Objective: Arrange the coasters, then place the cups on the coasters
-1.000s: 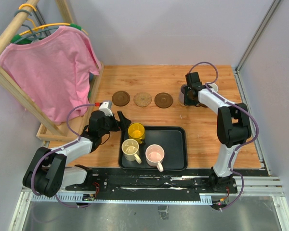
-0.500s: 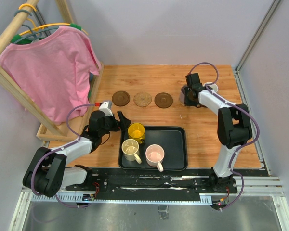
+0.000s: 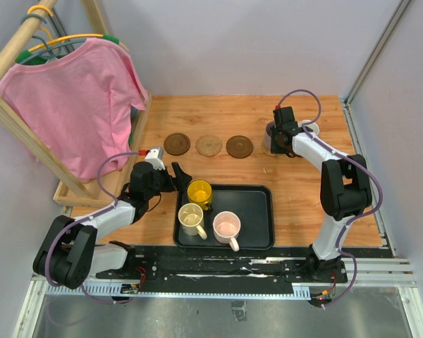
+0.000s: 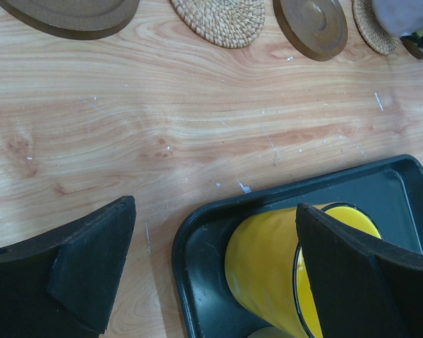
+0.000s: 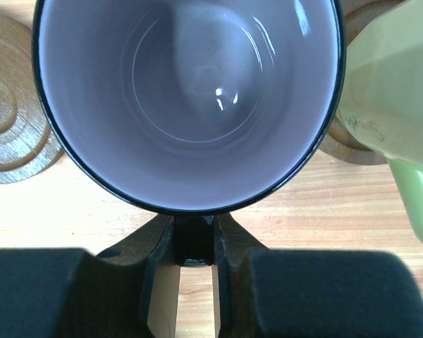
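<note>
Three coasters [image 3: 177, 144] [image 3: 209, 145] [image 3: 240, 146] lie in a row across the table's middle. To their right my right gripper [image 3: 277, 135] is shut on the handle [image 5: 194, 239] of the purple-grey cup [image 5: 190, 91], which hangs over a woven coaster [image 4: 372, 29]. A pale yellow-green cup [image 5: 395, 91] stands just beside it on a brown coaster [image 5: 352, 146]. In the black tray [image 3: 257, 218] are the yellow cup [image 3: 199, 191], cream cup [image 3: 191, 217] and pink cup [image 3: 226, 227]. My left gripper [image 4: 215, 218] is open at the tray's far-left corner, its right finger against the yellow cup [image 4: 275, 267].
A wooden clothes rack [image 3: 92, 186] with a pink shirt [image 3: 70, 98] fills the left side, close to my left arm. Grey walls close off the back and the right. Bare wood lies between the coaster row and the tray.
My right gripper with the purple-grey cup has barely moved. The left arm and the cups in the tray have stayed put.
</note>
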